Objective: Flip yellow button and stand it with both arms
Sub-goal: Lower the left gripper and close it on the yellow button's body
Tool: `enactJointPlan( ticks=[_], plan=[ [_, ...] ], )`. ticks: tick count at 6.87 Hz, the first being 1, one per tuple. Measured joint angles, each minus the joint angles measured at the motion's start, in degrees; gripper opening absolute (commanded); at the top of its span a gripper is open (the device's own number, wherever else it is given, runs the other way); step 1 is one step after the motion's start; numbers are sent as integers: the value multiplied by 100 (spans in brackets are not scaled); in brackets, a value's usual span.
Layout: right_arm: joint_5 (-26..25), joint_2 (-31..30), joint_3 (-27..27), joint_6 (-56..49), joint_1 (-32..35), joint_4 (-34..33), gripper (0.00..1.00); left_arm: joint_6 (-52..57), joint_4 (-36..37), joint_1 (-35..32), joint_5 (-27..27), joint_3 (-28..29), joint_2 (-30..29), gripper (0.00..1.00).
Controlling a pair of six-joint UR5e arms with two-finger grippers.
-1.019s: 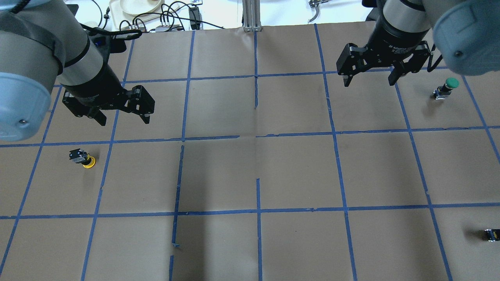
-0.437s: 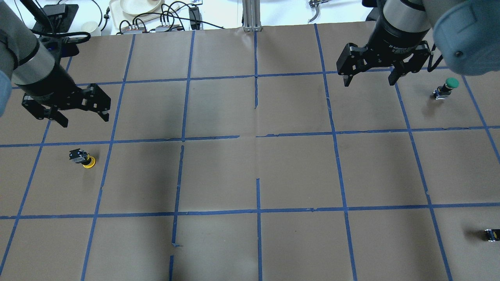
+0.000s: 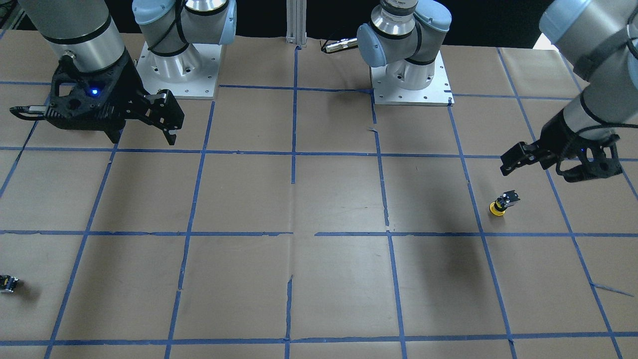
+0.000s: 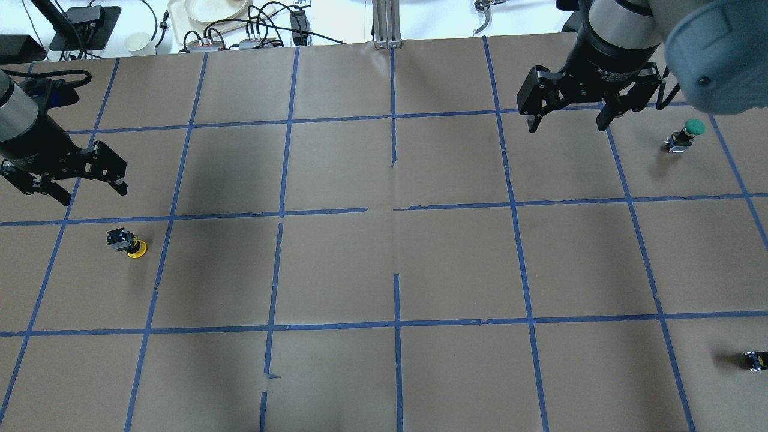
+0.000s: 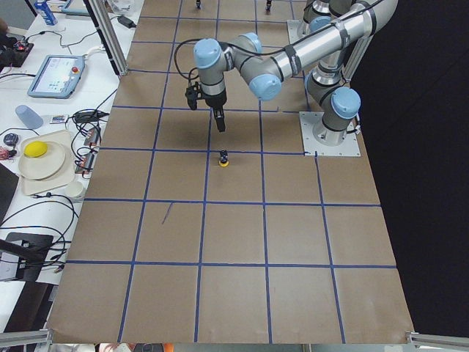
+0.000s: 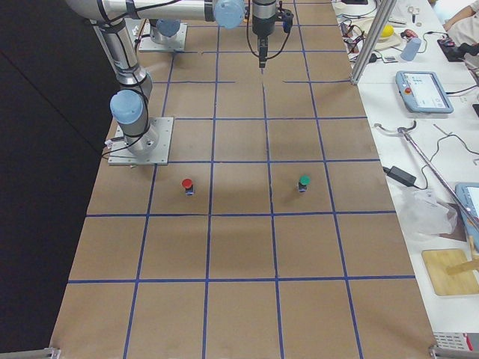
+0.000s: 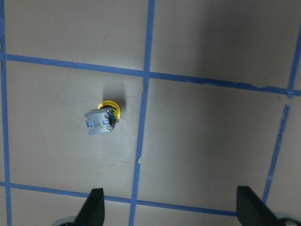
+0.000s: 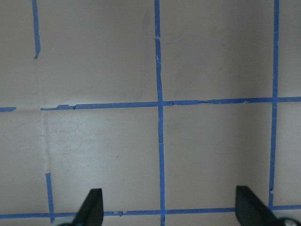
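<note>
The yellow button [image 4: 127, 243] rests cap-down on the brown paper at the left, its black-and-grey body pointing up; it also shows in the front view [image 3: 500, 204], the left side view [image 5: 224, 158] and the left wrist view [image 7: 102, 118]. My left gripper [image 4: 89, 191] hangs open and empty above the table, just behind and to the left of the button, apart from it [image 3: 541, 172] [image 7: 171, 209]. My right gripper [image 4: 566, 127] is open and empty, high over the far right of the table [image 3: 144, 137] [image 8: 169, 209].
A green-capped button [image 4: 687, 133] stands at the far right. A red-capped button [image 6: 187, 185] stands near the right arm's base. Its dark body shows at the near right edge of the top view. Cables and trays sit beyond the table's far edge [image 4: 210, 24].
My left gripper has swung leftward across the table, from right of and behind the yellow button to left of and behind it. The right arm and the button have not moved.
</note>
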Motion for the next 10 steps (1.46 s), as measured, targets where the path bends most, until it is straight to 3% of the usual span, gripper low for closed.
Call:
enactJointPlan(
  ticks=[5, 8, 10],
  plan=[
    [0, 0, 0, 0, 0, 0, 100, -345, 605, 289, 9, -424, -882, 98],
    [0, 0, 2, 0, 0, 2, 100, -537, 678, 297, 22, -431, -1068, 82],
    [0, 0, 4, 0, 0, -1, 100, -536, 680, 297, 37, -434, -1103, 81]
  ],
)
